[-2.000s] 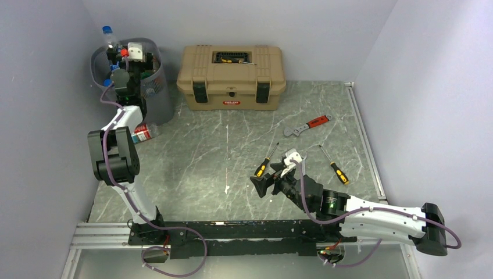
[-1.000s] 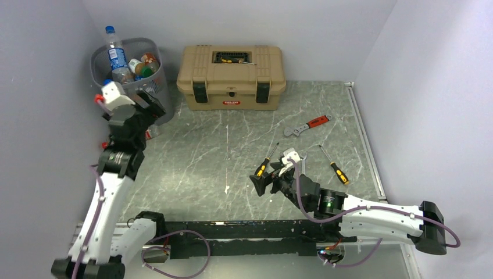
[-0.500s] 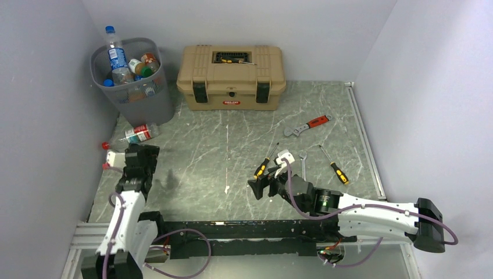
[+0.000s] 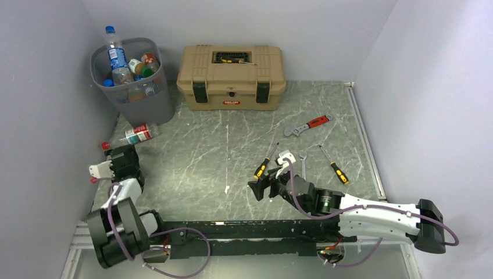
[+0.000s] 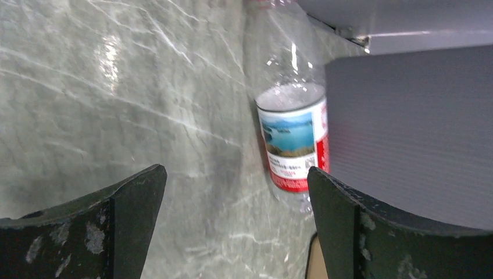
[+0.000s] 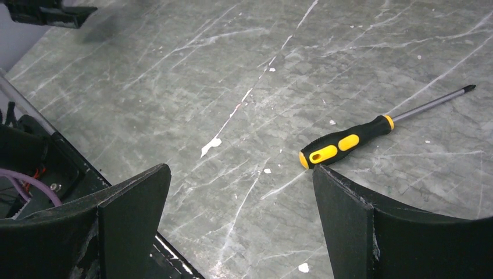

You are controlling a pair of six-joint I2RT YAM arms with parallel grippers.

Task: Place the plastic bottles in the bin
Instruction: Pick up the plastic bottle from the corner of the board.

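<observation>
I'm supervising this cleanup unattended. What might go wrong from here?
The clear plastic bottle with the red-white label lies right beside the grey side wall, so the open left tool may strike the wall. The grey wire-mesh bin is heaped, a tall blue-labelled bottle poking above its rim; another drop might topple it out.

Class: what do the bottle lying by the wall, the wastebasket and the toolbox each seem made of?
Bottle: clear glossy plastic, likely; the floor shows through and highlights streak it. Wastebasket: grey mesh, probably metal; other bottles show through its wall. Toolbox: matte tan moulded plastic, seemingly, with ribbed lid.
</observation>
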